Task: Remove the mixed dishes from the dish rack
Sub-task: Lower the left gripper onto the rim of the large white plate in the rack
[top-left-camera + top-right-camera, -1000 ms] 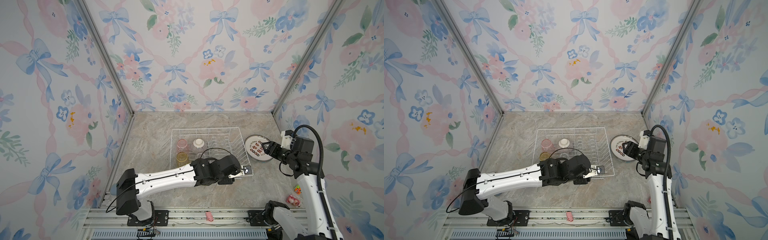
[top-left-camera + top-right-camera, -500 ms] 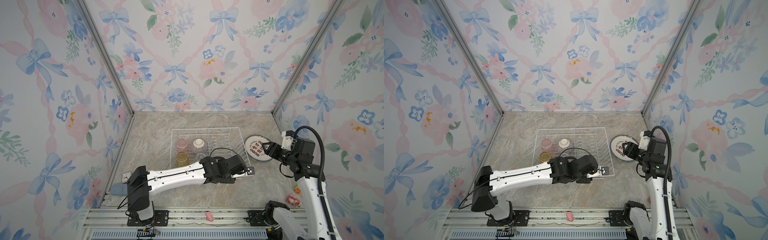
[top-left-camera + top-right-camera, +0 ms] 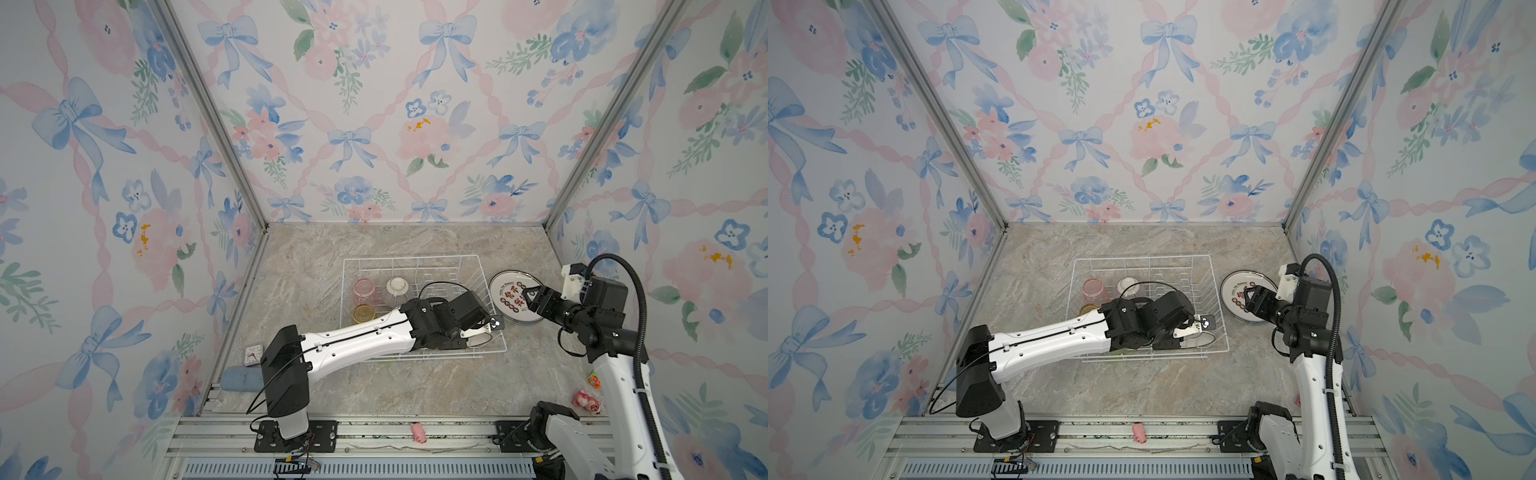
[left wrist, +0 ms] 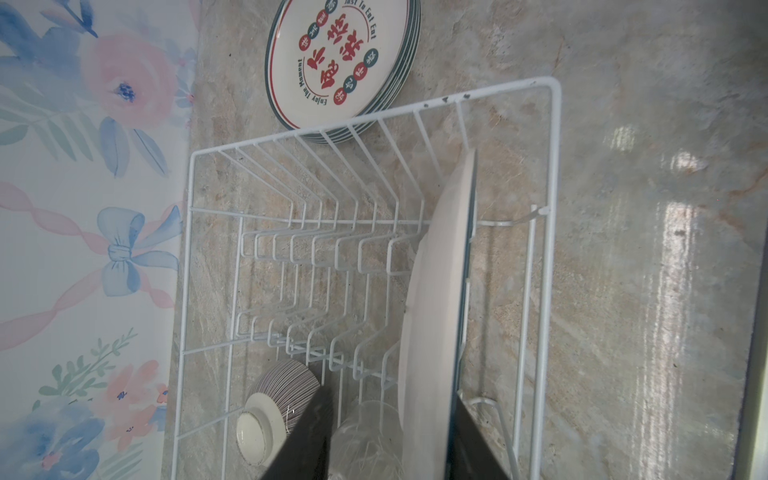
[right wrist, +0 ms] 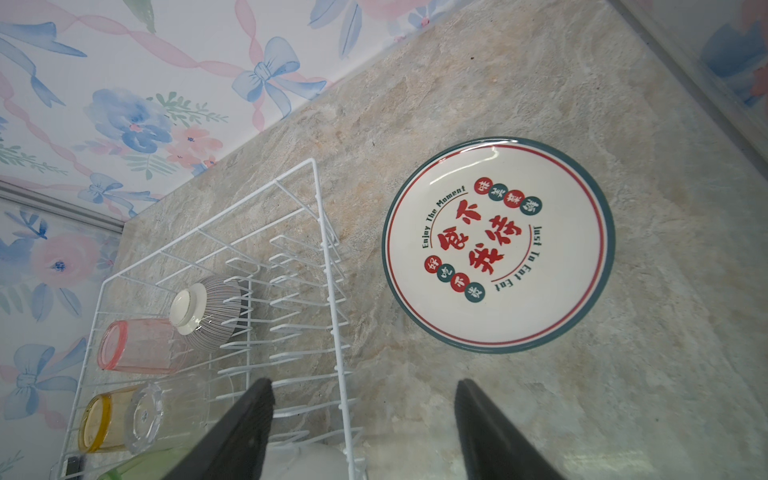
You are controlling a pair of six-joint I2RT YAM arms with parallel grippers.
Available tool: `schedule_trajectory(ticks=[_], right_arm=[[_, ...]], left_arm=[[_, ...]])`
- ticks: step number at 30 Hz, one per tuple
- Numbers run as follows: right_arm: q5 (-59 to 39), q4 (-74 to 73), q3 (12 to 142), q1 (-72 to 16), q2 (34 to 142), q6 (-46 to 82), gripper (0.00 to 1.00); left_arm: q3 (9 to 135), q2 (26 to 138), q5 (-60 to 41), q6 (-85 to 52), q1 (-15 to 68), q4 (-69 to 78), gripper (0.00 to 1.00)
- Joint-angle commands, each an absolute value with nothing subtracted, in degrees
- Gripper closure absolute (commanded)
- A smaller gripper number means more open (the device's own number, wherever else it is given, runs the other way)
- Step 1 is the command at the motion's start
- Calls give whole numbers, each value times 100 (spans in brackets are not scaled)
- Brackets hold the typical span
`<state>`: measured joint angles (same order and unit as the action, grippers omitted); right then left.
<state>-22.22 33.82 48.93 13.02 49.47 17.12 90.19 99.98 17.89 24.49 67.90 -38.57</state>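
left end effector [image 4: 392,392] straddling the upright plate [image 4: 436,291] in the dish rack [image 4: 552,166], jaws not yet clamped; right end effector [image 5: 363,384] released, empty, near the stacked plates [image 5: 498,245] on the desk [image 5: 623,374].

Bow-and-flower wallpaper [image 3: 374,124] closes in from nine, twelve and three o'clock; beige marbled floor [image 3: 374,245] below, metal rails [image 3: 374,432] at six.

My left arm [image 3: 357,343] and right arm [image 3: 619,386] wear white shells, black joints; ribbed black cable [image 3: 633,274] loops above; fingers [image 5: 245,432] matte black.
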Motion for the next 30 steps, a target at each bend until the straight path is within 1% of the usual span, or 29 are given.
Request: schedule_trajectory(ticks=[1, 4, 9, 16, 23, 30], right_arm=[[-2206, 3349, 4785, 1254, 4926, 1724, 28], [-2217, 3353, 4777, 1255, 4936, 1714, 28], [-2224, 3310, 4763, 1248, 4983, 1719, 27], [-2231, 3239, 4735, 1250, 5026, 1737, 27], [-2225, 3230, 4733, 1250, 5047, 1719, 27], [-2224, 3200, 4718, 1253, 5097, 1696, 27]], left_arm=[[9195, 10149, 1821, 2575, 6697, -3902, 65], [9219, 10187, 1738, 2605, 6697, -3910, 67], [9315, 10316, 1805, 2672, 6702, -4063, 69], [9498, 10566, 1855, 2715, 6702, -4347, 79], [9672, 10721, 2004, 2756, 6702, -4452, 99], [9727, 10775, 2073, 2817, 6710, -4456, 100]])
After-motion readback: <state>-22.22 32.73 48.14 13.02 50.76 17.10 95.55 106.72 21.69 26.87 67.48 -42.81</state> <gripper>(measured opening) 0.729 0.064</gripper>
